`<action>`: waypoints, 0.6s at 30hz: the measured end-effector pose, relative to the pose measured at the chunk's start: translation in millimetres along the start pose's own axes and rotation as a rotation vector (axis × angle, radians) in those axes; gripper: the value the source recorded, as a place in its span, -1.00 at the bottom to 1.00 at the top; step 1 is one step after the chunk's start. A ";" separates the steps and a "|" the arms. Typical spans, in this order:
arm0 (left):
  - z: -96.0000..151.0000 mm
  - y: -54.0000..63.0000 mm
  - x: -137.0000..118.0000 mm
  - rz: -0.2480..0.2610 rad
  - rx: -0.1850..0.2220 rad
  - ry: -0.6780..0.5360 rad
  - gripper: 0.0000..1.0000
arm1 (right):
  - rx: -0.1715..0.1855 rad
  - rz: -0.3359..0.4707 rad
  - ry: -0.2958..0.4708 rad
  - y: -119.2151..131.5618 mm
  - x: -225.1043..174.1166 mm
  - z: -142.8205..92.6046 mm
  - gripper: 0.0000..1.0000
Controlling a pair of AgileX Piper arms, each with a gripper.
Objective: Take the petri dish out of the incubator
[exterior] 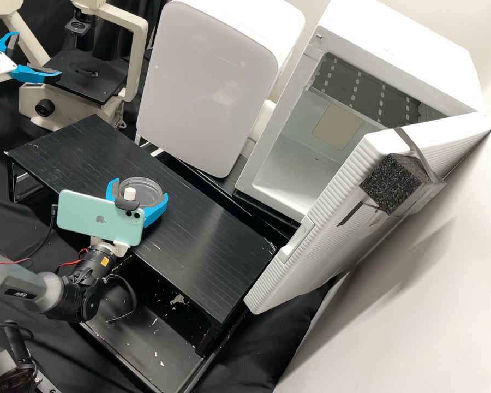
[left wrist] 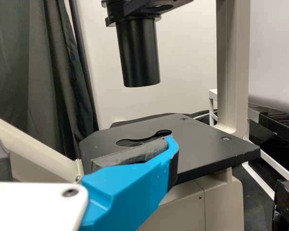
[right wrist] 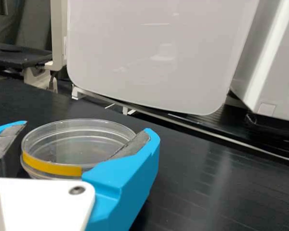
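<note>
Over at the far left, the left claw (exterior: 37,55) stands with its two blue fingers apart, near the black stage (exterior: 87,82) of a beige microscope (exterior: 139,60). From its own wrist, one fingertip shows in front of that stage, with a black cylinder (left wrist: 138,53) pointing down above; whether claw and stage touch, I can't tell.

Next along comes a mint-green phone (exterior: 87,218), mounted on the right arm's wrist. Just beside it, the right claw (exterior: 139,189) is clamped on the clear petri dish (exterior: 142,194), a blue finger on either side. The dish is out of the incubator and sits level, or nearly so, at the table (exterior: 202,245); I can't make out whether its base touches the black top. A yellow band (right wrist: 53,166) runs along its side.

Behind the table stands a white cabinet (exterior: 207,87) with a smooth, rounded front panel. To the right of that is the white incubator (exterior: 398,49), its ribbed door (exterior: 322,234) swung open and its pale inside on view. A black foam block (exterior: 393,183) is fixed to the door by a dark strap (exterior: 414,147).
</note>
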 end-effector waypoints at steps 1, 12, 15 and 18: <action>0.0 0.0 0.0 0.000 0.000 0.000 1.00 | 0.000 -0.003 -0.002 -0.5 0.3 0.6 -1.00; 0.0 0.0 0.0 0.000 0.000 0.000 1.00 | -0.012 0.005 -0.011 -0.1 0.7 2.1 1.00; 0.0 0.0 0.0 0.000 0.000 0.000 1.00 | -0.009 0.011 -0.015 0.4 0.7 2.5 1.00; 0.0 0.0 0.0 0.000 0.000 0.000 1.00 | -0.009 0.011 -0.015 0.4 0.7 2.5 1.00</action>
